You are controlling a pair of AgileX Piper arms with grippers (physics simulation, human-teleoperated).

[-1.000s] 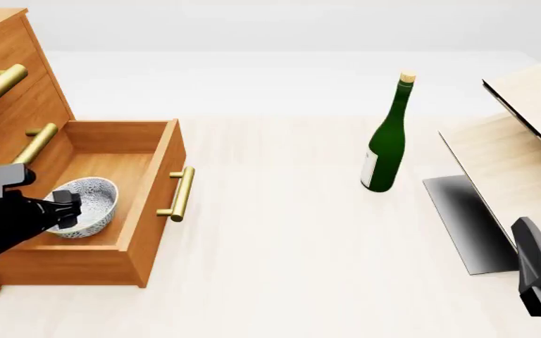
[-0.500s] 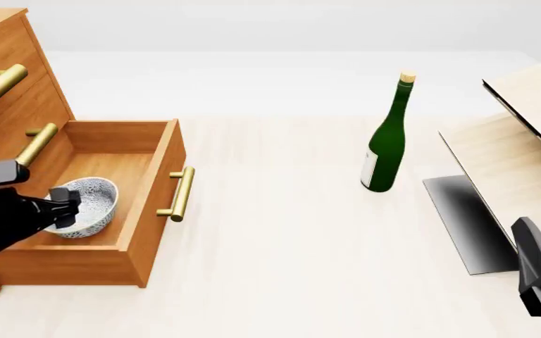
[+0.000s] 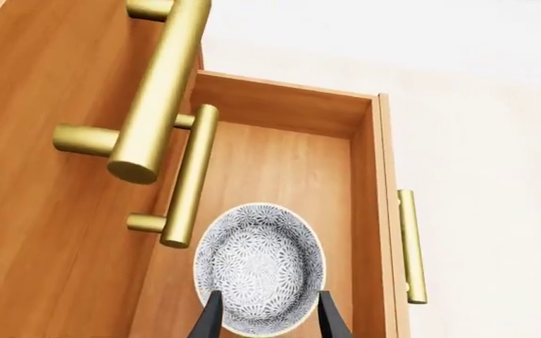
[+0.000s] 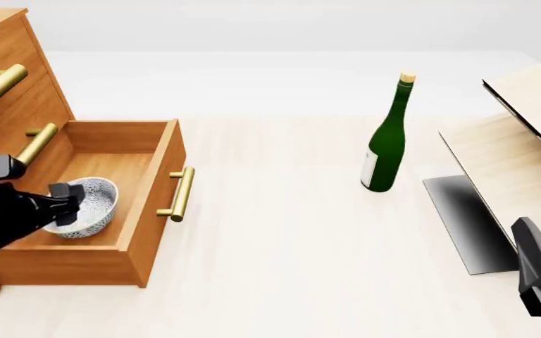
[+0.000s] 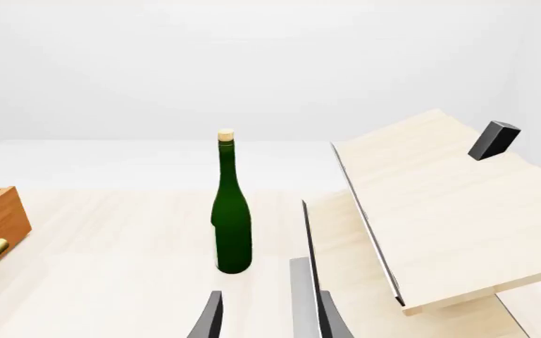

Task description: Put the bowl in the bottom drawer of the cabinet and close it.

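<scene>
1. Bowl [image 4: 85, 205] sits inside the open bottom drawer [image 4: 148, 211].
2. Left pincer [image 3: 268, 318] released, fingers either side of the bowl's near rim.
3. Drawer handle [image 4: 178, 193] lies beyond the bowl; right pincer [image 5: 265, 317] open, well apart.

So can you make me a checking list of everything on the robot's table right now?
Surface: plain white table, bare around the things.
Job's things: bowl sits inside the bottom drawer, which is pulled open; cabinet with its two upper drawers shut.
Clutter: green bottle standing upright with a cork; pale wood structure with slanted boards.
Grippers: left gripper open, fingers either side of the bowl's near rim; right gripper open, holding nothing, low at the table's right.
Cables: nothing seen.
Surroundings: plain white background, nothing else seen.
</scene>
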